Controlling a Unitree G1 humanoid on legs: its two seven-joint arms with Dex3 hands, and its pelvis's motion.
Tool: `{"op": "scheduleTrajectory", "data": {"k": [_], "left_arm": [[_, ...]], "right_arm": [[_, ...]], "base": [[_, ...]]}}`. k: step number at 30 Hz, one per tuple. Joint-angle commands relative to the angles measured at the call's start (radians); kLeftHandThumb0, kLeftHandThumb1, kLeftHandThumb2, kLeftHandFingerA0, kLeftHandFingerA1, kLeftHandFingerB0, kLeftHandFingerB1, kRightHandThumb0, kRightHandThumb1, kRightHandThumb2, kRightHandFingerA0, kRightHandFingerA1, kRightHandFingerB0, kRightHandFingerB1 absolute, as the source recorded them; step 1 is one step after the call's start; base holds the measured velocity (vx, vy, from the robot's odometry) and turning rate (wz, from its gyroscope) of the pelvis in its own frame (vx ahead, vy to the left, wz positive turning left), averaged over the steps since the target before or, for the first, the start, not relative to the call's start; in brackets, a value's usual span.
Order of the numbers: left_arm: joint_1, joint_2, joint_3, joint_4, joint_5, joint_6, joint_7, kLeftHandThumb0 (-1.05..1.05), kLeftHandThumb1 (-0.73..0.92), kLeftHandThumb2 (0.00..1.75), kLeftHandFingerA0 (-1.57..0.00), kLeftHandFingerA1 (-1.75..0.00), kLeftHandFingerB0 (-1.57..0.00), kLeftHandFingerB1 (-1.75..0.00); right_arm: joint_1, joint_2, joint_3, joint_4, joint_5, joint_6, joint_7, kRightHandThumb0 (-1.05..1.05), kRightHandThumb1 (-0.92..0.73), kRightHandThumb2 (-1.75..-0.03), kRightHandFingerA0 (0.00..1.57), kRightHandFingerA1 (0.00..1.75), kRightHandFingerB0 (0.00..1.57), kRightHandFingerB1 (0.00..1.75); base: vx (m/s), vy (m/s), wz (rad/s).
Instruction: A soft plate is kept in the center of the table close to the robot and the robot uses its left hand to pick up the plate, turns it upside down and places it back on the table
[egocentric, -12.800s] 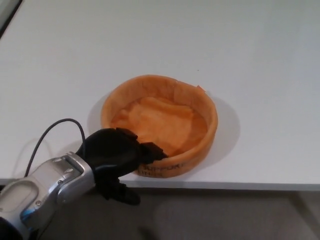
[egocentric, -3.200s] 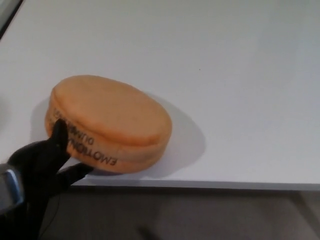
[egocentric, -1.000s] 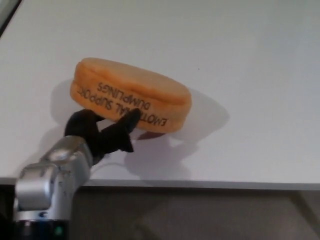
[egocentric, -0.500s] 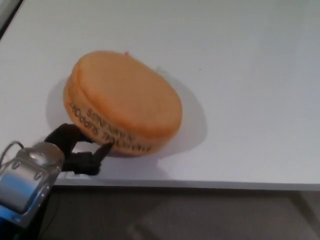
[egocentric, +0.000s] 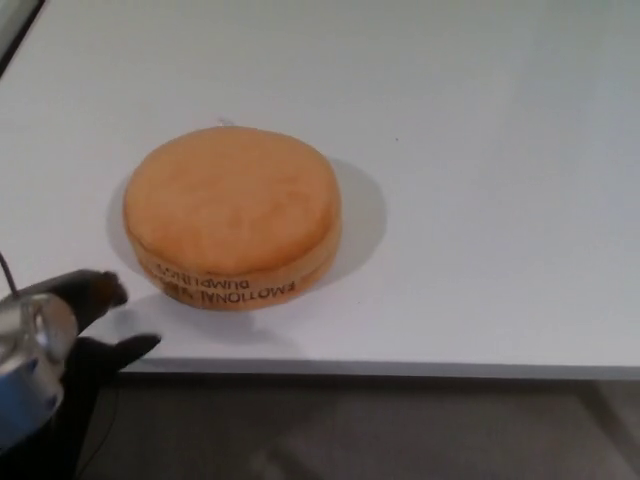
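White table (egocentric: 500, 200), orange plate (egocentric: 232, 215) upside down, left robot hand (egocentric: 95, 325) empty, fingers spread

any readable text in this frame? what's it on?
"EMOTIONAL" on the side wall of the orange plate, printed upside down in this view, lower line.
A second line above it, also upside down: looks like "...DUMPLINGS", but too blurred to read for sure.
Nothing readable on the table or the left hand.

left hand (egocentric: 85, 325): blurred, cut by left edge | plate (egocentric: 232, 215): print blurred
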Motion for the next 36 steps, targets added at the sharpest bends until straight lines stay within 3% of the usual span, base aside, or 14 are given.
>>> {"op": "scheduleTrajectory", "data": {"k": [1,4,5,6,7,8,16,18,20,21,22,24,32,36], "left_arm": [[-0.033,0.14,-0.249,-0.011,0.274,-0.14,-0.354,-0.97,0.92,0.71,-0.33,-0.46,-0.34,-0.36],[-0.032,0.148,-0.206,-0.006,0.181,-0.197,-0.422,-0.93,0.92,0.72,-0.39,-0.49,-0.31,-0.37],[-0.027,0.151,-0.197,-0.012,0.17,-0.194,-0.423,-0.92,0.73,1.15,-0.59,-0.66,-0.29,-0.49],[-0.025,0.152,-0.193,-0.014,0.167,-0.192,-0.424,-0.92,0.73,1.15,-0.59,-0.66,-0.29,-0.49],[-0.02,0.164,-0.186,-0.018,0.153,-0.216,-0.449,-1.01,0.91,0.77,-0.63,-0.52,-0.37,-0.39],[-0.011,0.169,-0.176,-0.022,0.146,-0.226,-0.445,-1.0,0.92,0.72,-0.62,-0.53,-0.43,-0.4],[0.256,0.21,0.091,-0.203,0.096,-0.285,-0.168,-0.84,0.83,0.66,-0.81,-0.69,-0.61,-0.45],[0.487,0.159,0.295,-0.265,0.045,-0.395,0.075,-0.7,0.76,0.63,-0.85,-1.12,-0.84,-0.78],[0.643,0.097,0.447,-0.287,0.002,-0.52,0.192,-0.68,0.74,0.62,-0.87,-1.11,-0.86,-0.81],[0.706,0.055,0.511,-0.295,-0.017,-0.576,0.226,-0.64,0.7,0.62,-0.86,-1.29,-0.85,-1.01],[0.738,0.031,0.544,-0.299,-0.027,-0.603,0.241,-0.64,0.7,0.62,-0.86,-1.29,-0.85,-1.01],[0.883,-0.086,0.689,-0.317,-0.092,-0.773,0.27,-0.61,0.68,0.64,-0.78,-1.68,-0.68,-1.52],[1.216,-0.391,0.908,-0.33,-0.264,-1.247,0.195,-0.56,0.66,0.63,-0.81,-1.75,-0.66,-1.65],[1.284,-0.476,0.942,-0.319,-0.329,-1.32,0.127,-0.55,0.66,0.61,-0.83,-1.75,-0.69,-1.68]], "right_arm": [[0.013,-0.024,-0.007,0.002,0.006,0.005,0.008,-0.72,-0.87,-0.66,0.56,0.49,0.38,0.33],[0.018,-0.026,-0.006,-0.006,-0.007,0.011,-0.001,-0.73,-0.88,-0.66,0.55,0.48,0.38,0.33],[0.018,-0.026,-0.006,-0.005,-0.009,0.013,-0.004,-0.73,-0.87,-0.66,0.56,0.48,0.38,0.33],[0.018,-0.026,-0.006,-0.006,-0.01,0.014,-0.004,-0.73,-0.87,-0.66,0.56,0.48,0.38,0.33],[0.011,-0.024,-0.002,0.006,-0.006,0.012,0.003,-0.73,-0.87,-0.66,0.56,0.48,0.38,0.32],[0.01,-0.024,-0.001,0.007,-0.004,0.013,0.006,-0.73,-0.87,-0.66,0.56,0.48,0.38,0.32],[0.012,-0.016,-0.004,0.0,-0.001,0.012,-0.002,-0.72,-0.87,-0.66,0.57,0.5,0.39,0.33],[0.013,-0.026,-0.01,-0.001,0.001,0.013,0.001,-0.74,-0.86,-0.67,0.57,0.49,0.38,0.33],[0.017,-0.025,-0.011,0.0,0.002,0.01,0.001,-0.73,-0.87,-0.66,0.57,0.49,0.39,0.33],[0.017,-0.026,-0.011,0.006,0.003,0.003,0.004,-0.72,-0.87,-0.67,0.56,0.49,0.39,0.33],[0.016,-0.027,-0.011,0.009,0.002,-0.001,0.006,-0.72,-0.87,-0.67,0.56,0.49,0.39,0.33],[0.017,-0.027,-0.008,0.016,-0.003,-0.007,0.005,-0.73,-0.87,-0.66,0.56,0.5,0.38,0.34],[0.033,-0.027,-0.01,-0.004,0.014,0.032,0.014,-0.71,-0.87,-0.66,0.56,0.49,0.38,0.33],[0.034,-0.027,-0.01,-0.008,0.014,0.031,0.015,-0.71,-0.87,-0.66,0.56,0.49,0.38,0.32]], "base": [[0.0,0.0,0.0],[0.0,0.0,0.0],[0.0,0.0,0.0],[0.0,0.0,0.0],[0.0,0.0,0.0],[0.0,0.0,0.0],[0.0,0.0,0.0],[0.0,0.0,0.0],[0.0,0.0,0.0],[0.0,0.0,0.0],[0.0,0.0,0.0],[0.0,0.0,0.0],[0.0,0.0,0.0],[0.0,0.0,0.0]]}}
